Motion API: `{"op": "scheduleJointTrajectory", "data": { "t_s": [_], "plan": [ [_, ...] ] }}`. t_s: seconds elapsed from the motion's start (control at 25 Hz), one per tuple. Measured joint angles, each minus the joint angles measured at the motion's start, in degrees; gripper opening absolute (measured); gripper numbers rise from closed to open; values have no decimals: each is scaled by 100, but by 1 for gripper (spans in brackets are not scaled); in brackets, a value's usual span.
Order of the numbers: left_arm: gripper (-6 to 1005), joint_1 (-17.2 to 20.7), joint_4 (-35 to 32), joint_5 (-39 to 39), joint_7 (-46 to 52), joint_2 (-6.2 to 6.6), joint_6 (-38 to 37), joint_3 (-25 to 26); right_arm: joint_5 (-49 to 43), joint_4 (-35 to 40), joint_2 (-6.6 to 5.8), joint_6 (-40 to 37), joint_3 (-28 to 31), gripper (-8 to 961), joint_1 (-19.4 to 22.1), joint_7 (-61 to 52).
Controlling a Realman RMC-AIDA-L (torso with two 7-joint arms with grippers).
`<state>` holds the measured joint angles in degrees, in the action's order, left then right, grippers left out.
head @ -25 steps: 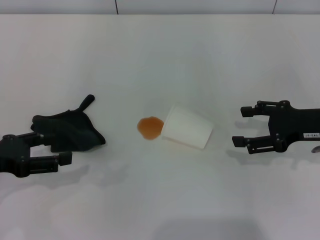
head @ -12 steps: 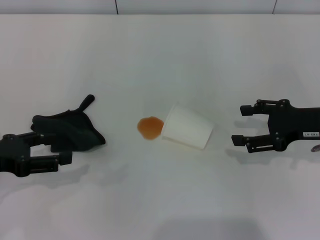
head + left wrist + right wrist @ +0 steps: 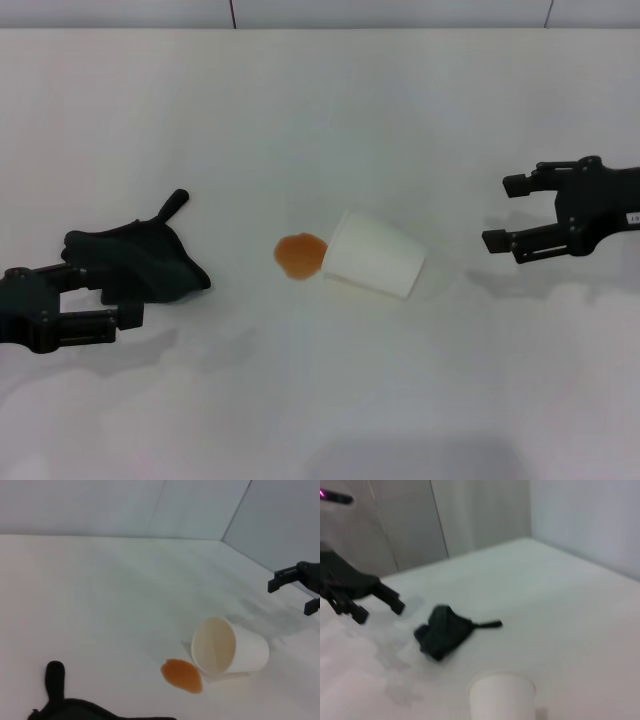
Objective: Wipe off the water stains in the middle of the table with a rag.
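The water stain (image 3: 299,255) is a small orange-brown blotch in the middle of the white table (image 3: 320,110), touching the mouth of a white paper cup (image 3: 373,266) lying on its side. The black rag (image 3: 138,260) lies to the left, its tail pointing away from me. My left gripper (image 3: 122,295) is open at the rag's near left edge, with its fingers in the air above the table. My right gripper (image 3: 497,212) is open and empty, to the right of the cup. The left wrist view shows the stain (image 3: 182,674), the cup (image 3: 227,646) and the rag's tail (image 3: 55,677).
The right wrist view shows the rag (image 3: 445,630), the cup (image 3: 502,697) and my left gripper (image 3: 381,613) beyond it. Grey wall panels (image 3: 320,12) run along the table's far edge.
My right gripper has moved to the right and farther from the cup, still open. The left gripper, rag, cup and stain have not moved.
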<state>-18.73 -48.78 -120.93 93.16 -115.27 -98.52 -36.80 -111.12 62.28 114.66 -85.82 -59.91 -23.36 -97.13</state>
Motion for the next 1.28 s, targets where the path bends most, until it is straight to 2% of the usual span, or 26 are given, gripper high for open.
{"op": "scheduleJointTrajectory", "data": {
  "t_s": [0.2, 0.36, 0.52, 0.68, 0.88, 1.12, 1.28],
  "plan": [
    [880, 1, 0, -1, 0, 26, 1, 8, -798, 522, -12, -338, 2, 854, -399, -1136],
    [879, 13, 4, -3, -59, 22, 90, 29, -892, 532, -62, -550, 34, 855, -715, -1361],
    [879, 78, 7, -7, -174, -52, 234, 35, -904, 541, -26, -565, 39, 855, -865, -1384],
    [879, 74, 9, -10, -204, -78, 295, 41, -976, 529, -63, -640, -2, 854, -1014, -1631],
    [879, -14, 9, 1, -182, -74, 299, 32, -1624, 509, -44, -940, -41, 855, -1403, -2314],
    [880, -70, 9, 10, -170, -71, 308, 31, -2061, 452, 30, -1044, -616, 855, -1865, -2837],
    [880, -70, 9, 23, -170, -68, 308, 31, -2019, 420, 67, -785, -1052, 855, -1964, -2905]
  ]
}}
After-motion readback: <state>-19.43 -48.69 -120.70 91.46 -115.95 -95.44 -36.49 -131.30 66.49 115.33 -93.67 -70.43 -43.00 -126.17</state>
